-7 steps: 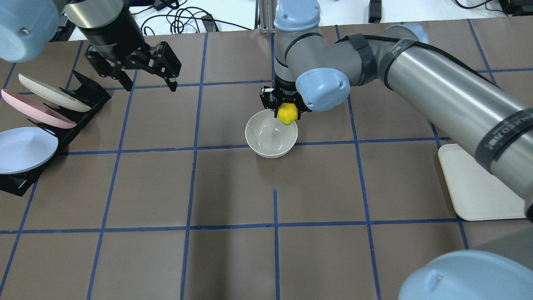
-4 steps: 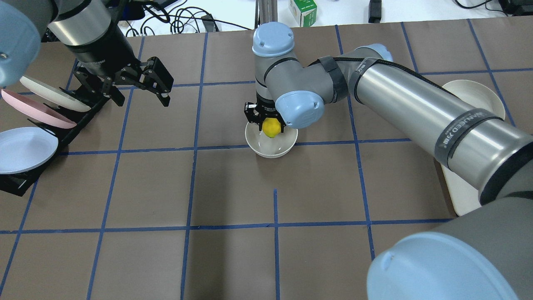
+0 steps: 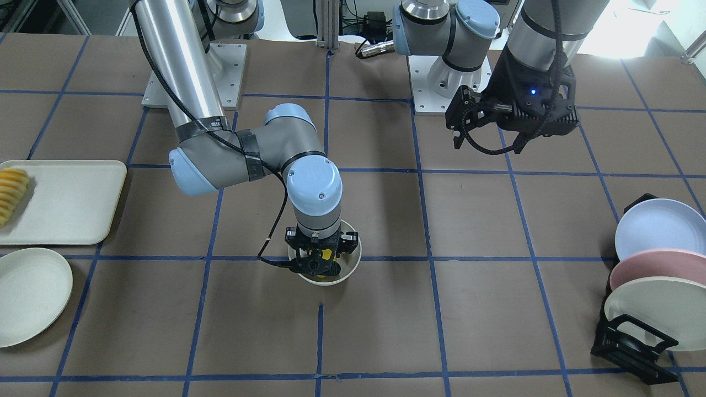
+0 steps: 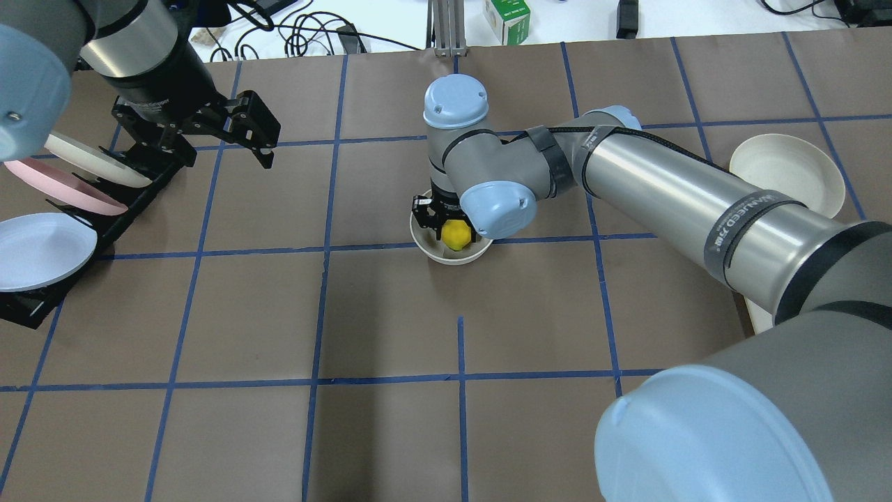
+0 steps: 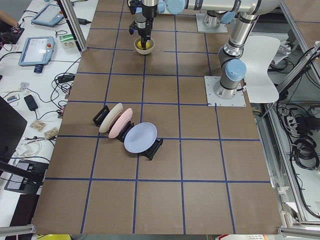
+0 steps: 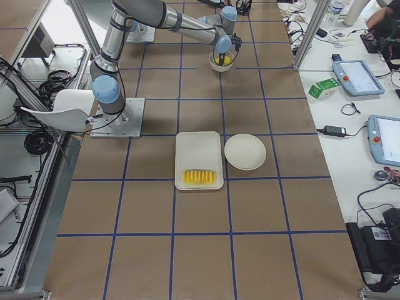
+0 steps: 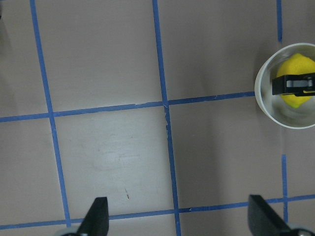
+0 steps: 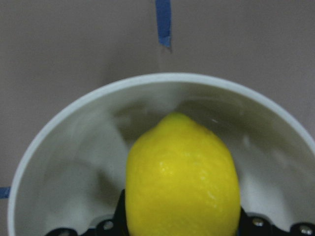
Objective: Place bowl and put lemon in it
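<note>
Since half a second ago, the right arm point(image 4: 669, 202) has been lowered, so that the lemon point(image 4: 456, 235), then held well above the rim, is now carried down inside the bowl point(image 4: 446, 256). Over the same span the left arm point(image 4: 139, 49) has been drawn back toward the plate rack point(image 4: 132, 209).

The cream tray point(image 3: 66, 204) at the table's right end is seen to hold a ridged, yellow-brown bread roll at one edge, with a round beige plate point(image 3: 30, 295) lying flat just beside it. Three plates are stood in the rack: a pale blue one point(image 4: 42, 247), a pink one point(image 4: 56, 185) and a cream one point(image 4: 90, 157). The bowl is set upright on the table near its middle, at a crossing of blue tape lines, and only the lemon is contained in it.

The lemon is clamped between the fingers of the right gripper point(image 4: 449, 223), which is pointed straight down into the bowl; the fruit sits below the rim, toward the bowl's centre. Whether it touches the bottom cannot be told. The left gripper point(image 4: 228, 162) is held spread and empty above bare table, well apart from the bowl.
</note>
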